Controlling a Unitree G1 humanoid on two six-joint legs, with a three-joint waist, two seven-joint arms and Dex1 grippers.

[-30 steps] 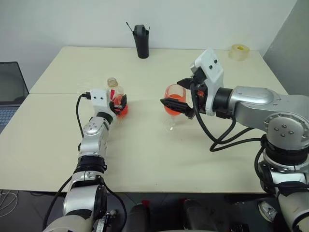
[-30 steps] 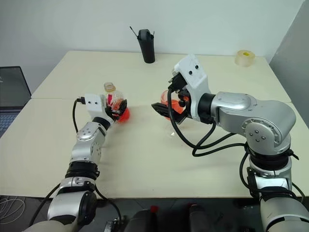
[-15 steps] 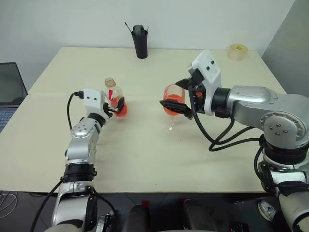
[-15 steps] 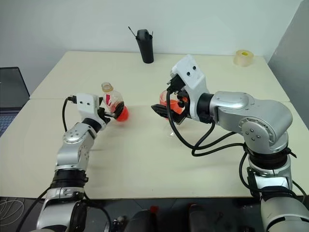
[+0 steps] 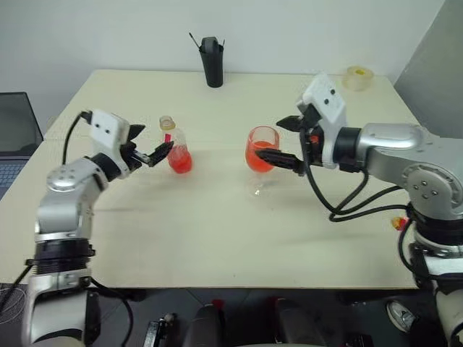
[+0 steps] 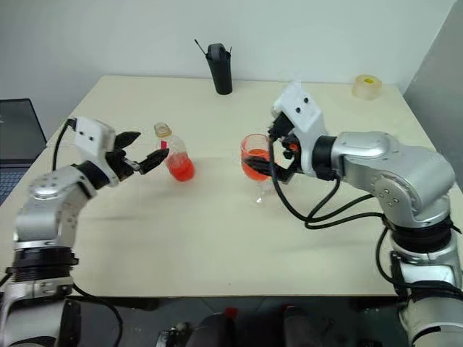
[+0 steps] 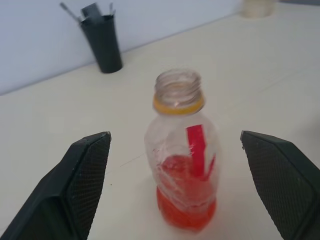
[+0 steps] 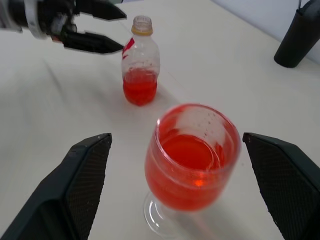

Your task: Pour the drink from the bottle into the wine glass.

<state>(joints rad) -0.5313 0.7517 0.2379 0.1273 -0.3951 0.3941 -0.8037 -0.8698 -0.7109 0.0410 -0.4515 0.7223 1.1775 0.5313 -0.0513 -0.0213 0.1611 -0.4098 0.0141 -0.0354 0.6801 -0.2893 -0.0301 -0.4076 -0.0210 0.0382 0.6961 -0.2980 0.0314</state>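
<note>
The bottle [image 5: 176, 148] stands upright and uncapped left of the table's middle, with red-orange drink [image 7: 186, 212] in its lower third. My left gripper [image 5: 155, 139] is open just to its left, with its fingers [image 7: 85, 175] apart from the bottle. The wine glass [image 5: 262, 152] stands at the middle of the table, about half full of the same drink [image 8: 192, 160]. My right gripper [image 5: 268, 139] is open with one finger on each side of the bowl. Its fingers [image 8: 87, 175] leave a gap to the glass on each side.
A black holder [image 5: 211, 61] stands at the table's far edge, and a tape roll [image 5: 358, 77] lies at the far right corner. A laptop [image 5: 14, 137] sits off the table's left side. Cables hang under my right arm.
My left gripper has drawn back to the left and risen, leaving the bottle standing on the table. My right gripper has shifted a little to the right beside the glass.
</note>
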